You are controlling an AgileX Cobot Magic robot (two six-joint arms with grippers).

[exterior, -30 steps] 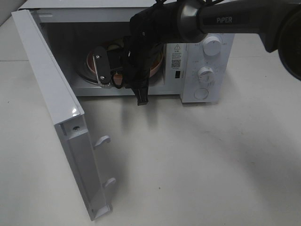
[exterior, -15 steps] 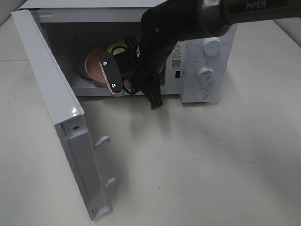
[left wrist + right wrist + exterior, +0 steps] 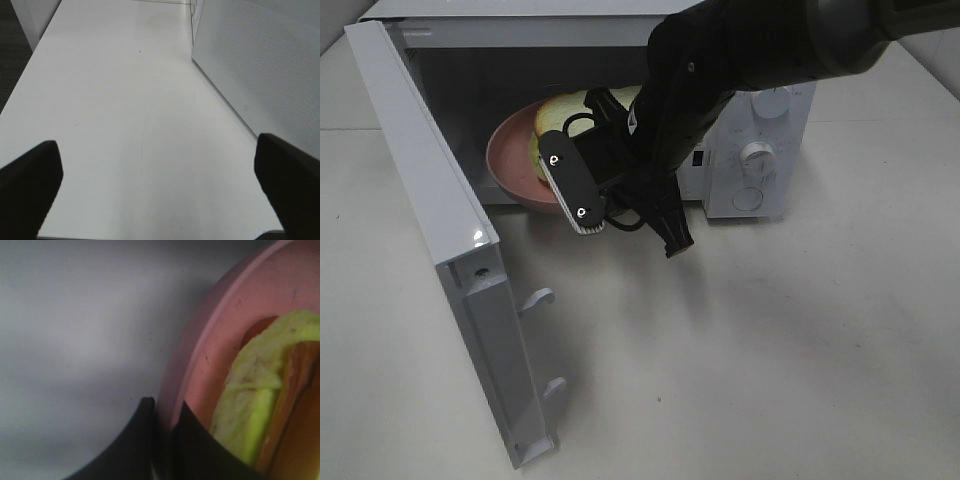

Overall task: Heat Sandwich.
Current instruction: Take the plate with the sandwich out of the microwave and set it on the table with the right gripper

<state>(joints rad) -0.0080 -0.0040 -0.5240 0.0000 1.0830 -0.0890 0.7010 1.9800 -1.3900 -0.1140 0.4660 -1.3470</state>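
1. Right gripper (image 3: 162,415) jaws stand narrow, pinched on the rim of the pink plate (image 3: 200,345); one finger sits on the outer side of the rim, the other on the inner side.
2. Left gripper (image 3: 155,185) jaws stand wide with nothing between them, over bare table (image 3: 115,100) just beside the microwave's perforated outer wall.
3. The sandwich (image 3: 582,108) lies on the pink plate, pale bread up with yellow-green filling at its edge, at the microwave (image 3: 760,130) door opening.
4. Change: a second ago the plate sat deep in the microwave cavity, mostly hidden behind the arm; now plate and sandwich are at the front of the cavity, the near rim past the threshold, tilted toward the table.
5. The right gripper has moved outward and down from the cavity with the plate.
6. The microwave door (image 3: 430,250) stays swung fully open.
7. Judgement: the plate is coming out, so this looks like the retrieval part of the task, with the heating probably behind it.
8. Risk: with this tilt and a one-point rim grip, the sandwich may slide toward the low side.
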